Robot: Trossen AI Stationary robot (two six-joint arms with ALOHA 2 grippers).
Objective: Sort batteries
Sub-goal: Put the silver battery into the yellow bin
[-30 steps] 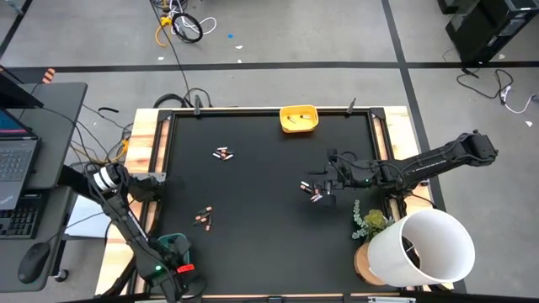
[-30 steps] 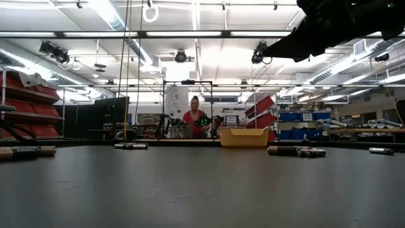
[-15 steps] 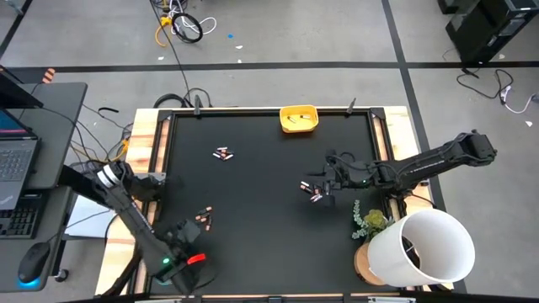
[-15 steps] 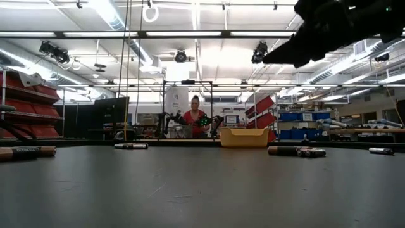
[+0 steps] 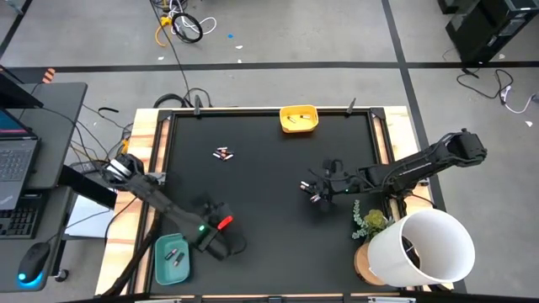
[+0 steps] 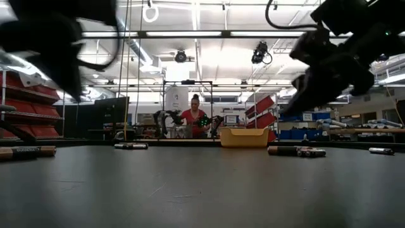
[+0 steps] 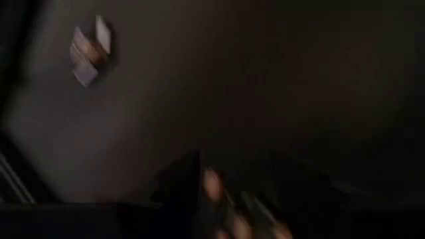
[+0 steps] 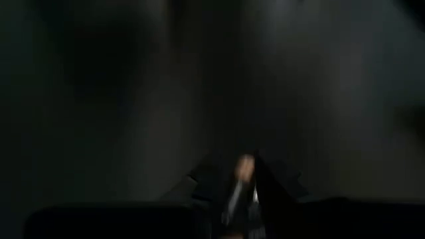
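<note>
My right gripper (image 5: 318,190), just right of the table's centre, is half-closed above the batteries (image 8: 240,178). I judge the next move is to go down and grasp a battery. My left gripper (image 5: 222,243) hovers at seven beside the green tray (image 5: 160,252); whether it is open I cannot tell.

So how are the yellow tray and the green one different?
The yellow tray sits at the table's far edge, midway between the arms; the teal tray sits at the near left corner, beside the left gripper. The teal tray looks larger. Both hold a few batteries.
</note>
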